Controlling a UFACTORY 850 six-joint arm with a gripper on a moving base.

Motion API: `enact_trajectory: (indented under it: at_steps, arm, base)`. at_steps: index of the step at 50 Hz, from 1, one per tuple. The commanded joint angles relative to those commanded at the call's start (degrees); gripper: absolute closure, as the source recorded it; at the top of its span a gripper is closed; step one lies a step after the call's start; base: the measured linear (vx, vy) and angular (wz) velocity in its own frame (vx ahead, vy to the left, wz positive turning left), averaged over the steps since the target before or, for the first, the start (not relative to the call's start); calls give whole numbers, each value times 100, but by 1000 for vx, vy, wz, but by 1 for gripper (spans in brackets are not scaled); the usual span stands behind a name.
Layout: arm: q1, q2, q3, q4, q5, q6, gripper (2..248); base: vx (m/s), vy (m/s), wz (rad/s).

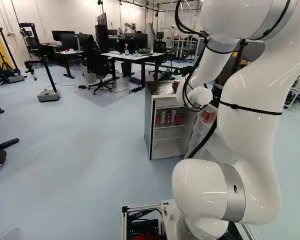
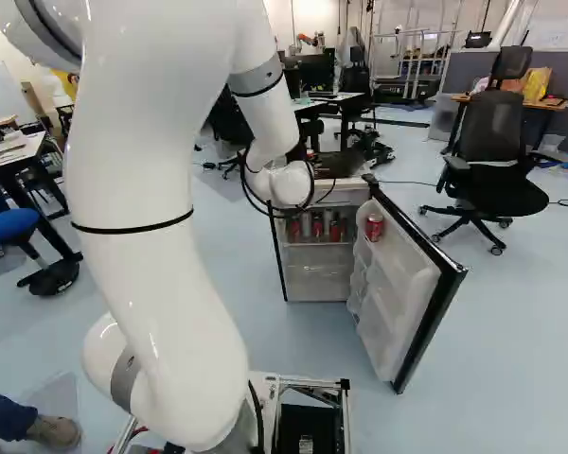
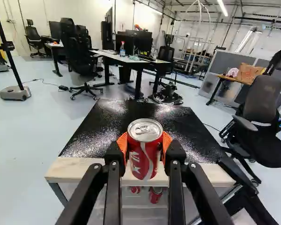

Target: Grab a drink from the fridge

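Firmly, your black two-finger gripper [image 3: 145, 146] pinches the upright red metal can [image 3: 144, 164], jaws parted to its width, near the small black-topped fridge's [image 3: 84, 140] front edge. Expect slick, dentable sides, heavier if full; hold mid-body, gently.

Soda can [image 3: 144, 152]: glossy metal. Fridge top [image 3: 91, 137]: shiny black, pebbly. Fridge door [image 2: 407, 284], right base view, right of centre: smooth plastic liner, looks matt.

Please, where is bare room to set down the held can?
The fridge top is bare beside and beyond the red can, from the pale front strip to the far edge. It is crowded on the inner shelf, where cans stand side by side.
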Motion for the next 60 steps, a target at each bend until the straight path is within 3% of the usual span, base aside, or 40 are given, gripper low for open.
enact_trajectory:
  at_steps: [28, 60]
  arm:
    - [68, -370, -448, 84, -113, 0, 156]
    - [139, -787, -967, 540, -300, 0, 156]
  base:
    - [0, 0, 0]
    - [0, 0, 0]
